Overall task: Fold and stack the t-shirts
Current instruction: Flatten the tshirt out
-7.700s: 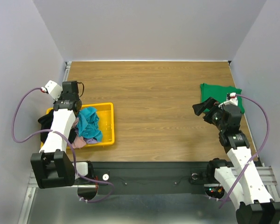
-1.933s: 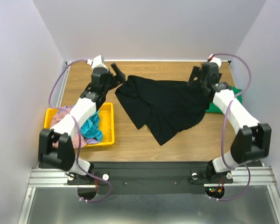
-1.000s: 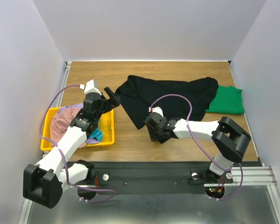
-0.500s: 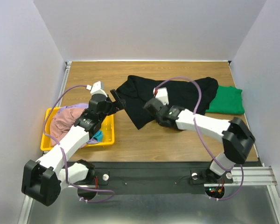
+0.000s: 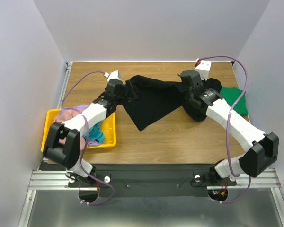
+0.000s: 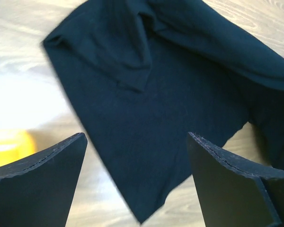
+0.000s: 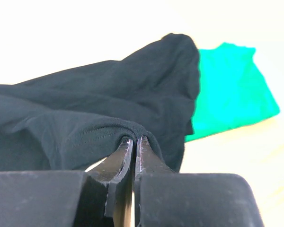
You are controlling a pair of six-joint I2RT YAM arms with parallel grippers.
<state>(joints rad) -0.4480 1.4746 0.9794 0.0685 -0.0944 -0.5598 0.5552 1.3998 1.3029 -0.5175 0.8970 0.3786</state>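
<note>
At the near left of the bench [image 5: 180, 137], a yellow bin [image 5: 114, 130] holds a heap of shirts, with a pink shirt [image 5: 66, 116] and a teal shirt [image 5: 95, 135] showing. The left arm stretches across above it. Just beyond the bin, the left tool [image 6: 135, 142] stands wide, its two fingers spread over the left part of the black shirt [image 5: 151, 101] and holding nothing. The black shirt lies rumpled across the middle of the bench, with one pointed corner reaching toward the near edge and thicker folds bunched along its far side. At its right part, the right tool [image 7: 133, 142] is pinched tight on a fold of the black cloth, which drapes down on both sides of the fingertips. Farther right, by the bench's right edge, a green shirt [image 5: 239, 101] lies flat. The black shirt's right end meets the green one's left edge, though whether it overlaps cannot be told.
</note>
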